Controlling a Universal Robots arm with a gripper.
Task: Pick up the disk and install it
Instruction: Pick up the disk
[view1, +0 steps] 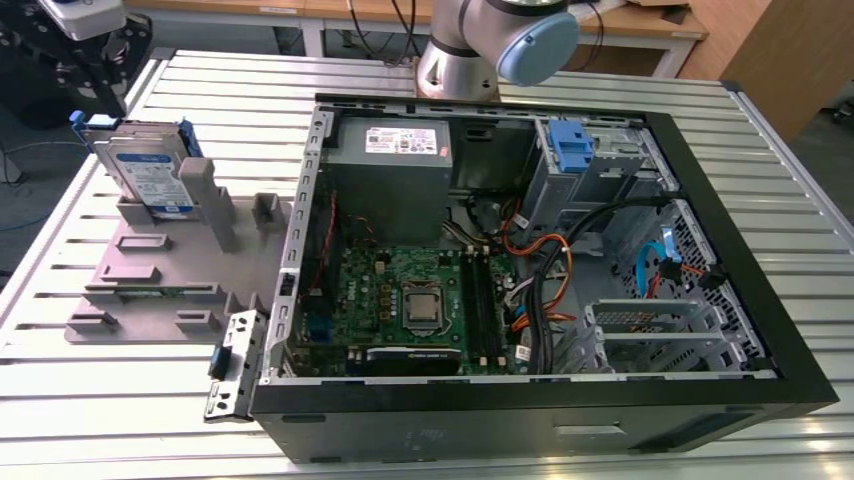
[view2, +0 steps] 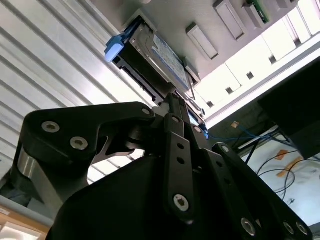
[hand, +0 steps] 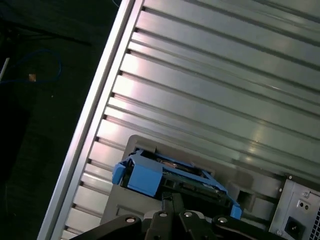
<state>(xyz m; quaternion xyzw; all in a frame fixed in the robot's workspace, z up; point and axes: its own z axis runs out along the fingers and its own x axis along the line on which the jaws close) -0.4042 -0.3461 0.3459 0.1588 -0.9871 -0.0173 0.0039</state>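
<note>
Nearest is my own pincer (view2: 175, 102), its black linkage right at the upper edge of the disk (view2: 155, 55); whether it is clenched or released I cannot tell. The disk stands upright on edge in a grey holder (view1: 160, 250) on the slatted table (view1: 814, 300), at ten o'clock in the exterior view. Beyond it, toward three o'clock, lies the open computer case (view1: 534, 420), with the power supply (view1: 394, 160) at its ten.
</note>
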